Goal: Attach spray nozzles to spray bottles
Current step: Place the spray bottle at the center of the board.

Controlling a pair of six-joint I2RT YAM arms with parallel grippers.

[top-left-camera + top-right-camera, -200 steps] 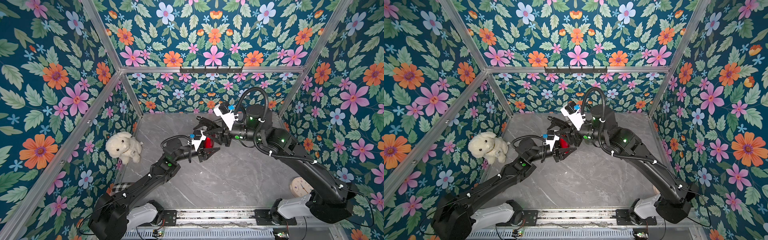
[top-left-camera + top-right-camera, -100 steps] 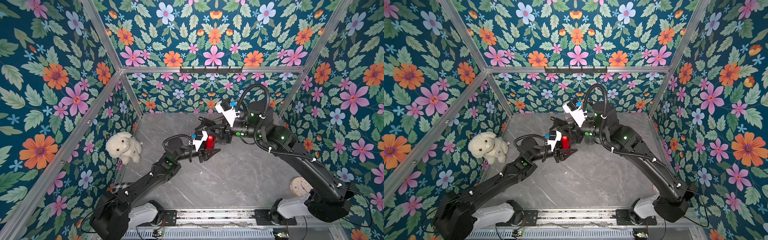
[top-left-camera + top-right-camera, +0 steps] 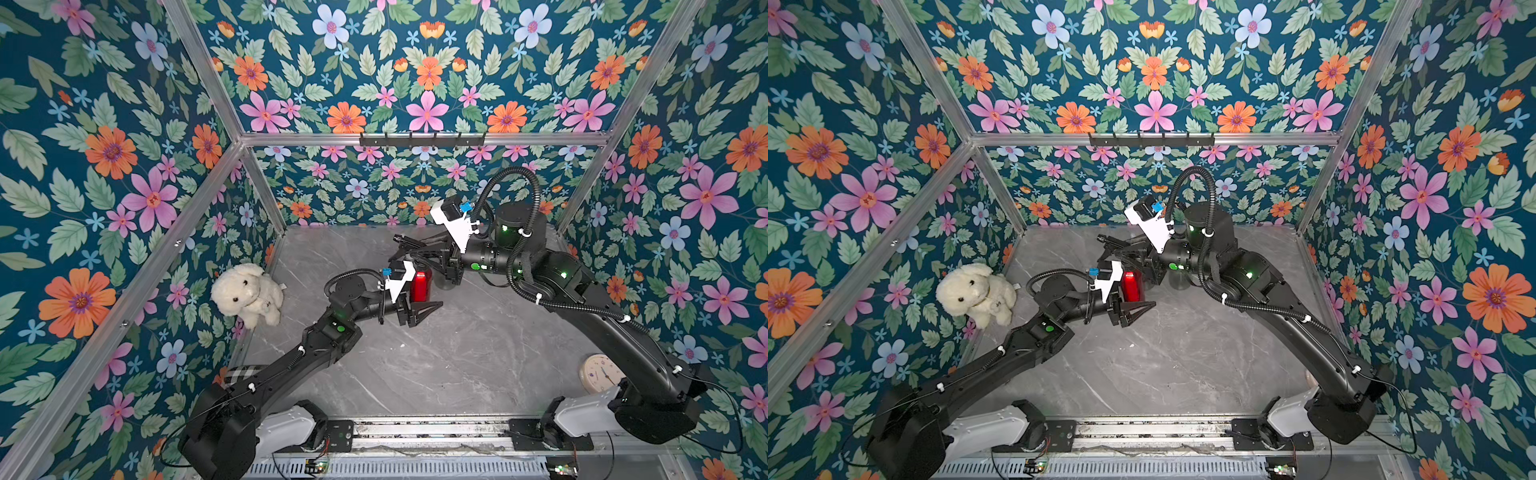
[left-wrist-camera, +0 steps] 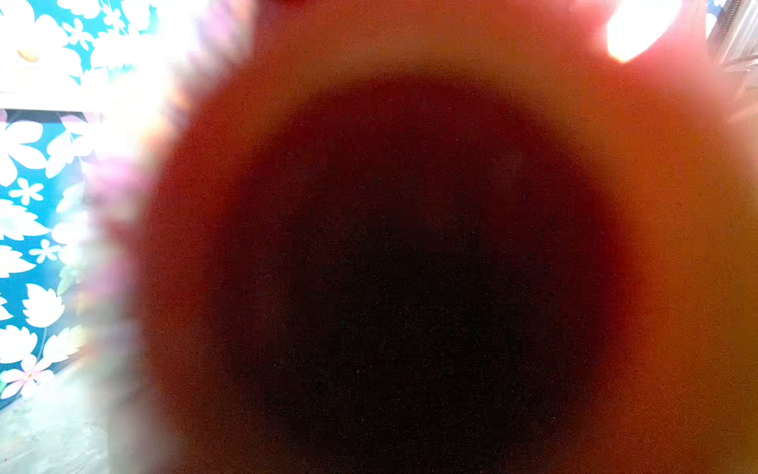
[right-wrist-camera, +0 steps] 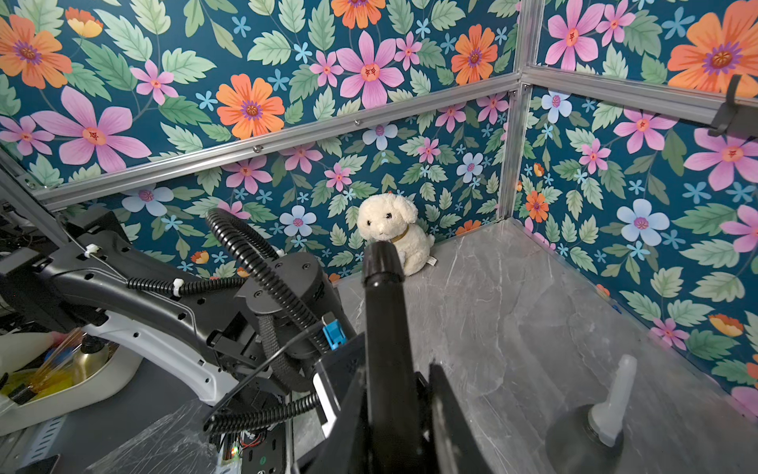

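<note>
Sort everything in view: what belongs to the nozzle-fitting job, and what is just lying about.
For the job:
red bottle
black nozzle
grey bottle
whitish nozzle standing on the grey bottle

Just lying about:
plush dog
clock
hook rail on the back wall

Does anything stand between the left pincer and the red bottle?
Nothing visible does: the red bottle is up off the table, between the left pincer's fingers, so close that its blur fills the left wrist view.
</note>
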